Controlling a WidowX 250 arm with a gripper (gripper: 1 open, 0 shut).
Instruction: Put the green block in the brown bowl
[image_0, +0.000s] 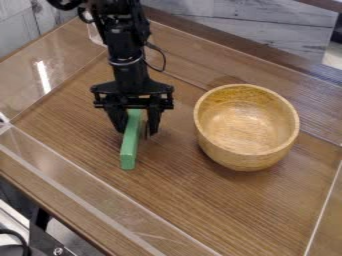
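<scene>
Bench (227, 215): brown wood-grained surface, spanning most of the view. Its left side is bounded by a pale edge strip, and a whitish, wood-grained surface (274, 30) lies beyond its far edge at the upper right.

Robot arm (120, 45): black and jointed, entering at the top, left of centre, and descending towards the middle of the bench. A thin dark cable (162, 55) curves out beside its right-hand side in the view.

Brown bowl (246, 128): round, light tan, with a thick rim and a deep hollow. It stands upright on the bench, to the right of the arm and block in the view. Its visible interior contains nothing.

Hand (131, 122): black, at the lower end of the arm, pointing down. Its fingers are partly open, one on either side of the upper part of the block. Whether either finger touches the block cannot be told, and no firm hold is visible.

Green block (128, 151): long, narrow and bright green, lying on the bench outside the bowl, to its left in the view. Its far end lies between the fingers; its near end extends towards the viewer, with a slight slant.

Dark cables (19, 240): looped in the lower left corner, partly cut off by the frame.
</scene>
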